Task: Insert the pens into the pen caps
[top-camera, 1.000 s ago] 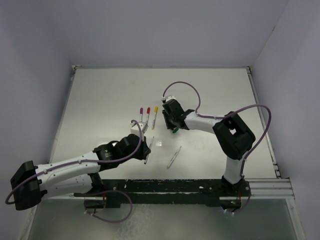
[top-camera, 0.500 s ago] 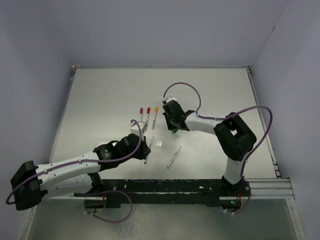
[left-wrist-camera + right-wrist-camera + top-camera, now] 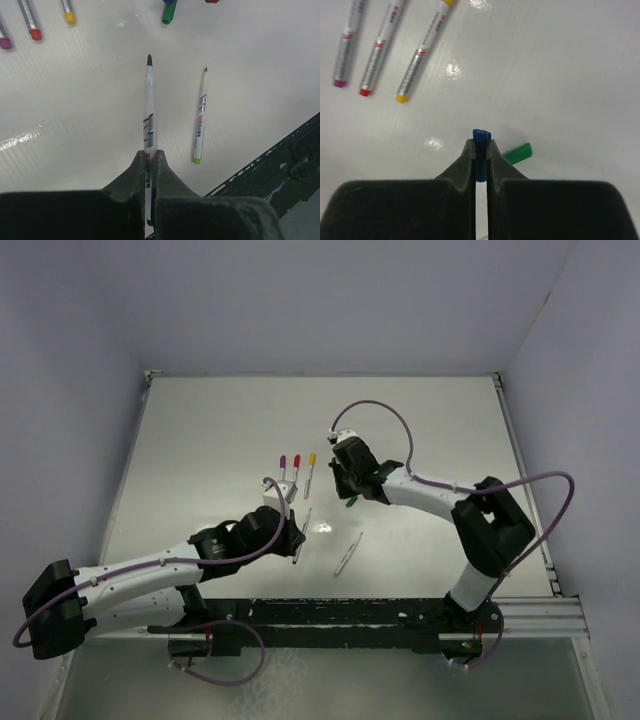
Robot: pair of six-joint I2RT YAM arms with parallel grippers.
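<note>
So the right tool (image 3: 480, 151) has just snapped closed, and now it's pinching the small blue plastic cap (image 3: 481, 142) between its fingers, just above the pale surface (image 3: 200, 440). The left tool (image 3: 148, 159) hasn't budged: it's clamped on the white-barrelled pen with a dark tip (image 3: 149, 107), tip pointing out ahead and a bit short of the right tool. With both halves of that pair in hand, the next job looks like lining tip and cap up. The stubby green plastic cap (image 3: 518, 152) lies just beside the right fingers, the loose white pen with a green end (image 3: 200, 120) waits near the front, and the three capped pens (image 3: 380, 47) lie in a row further back.
</note>
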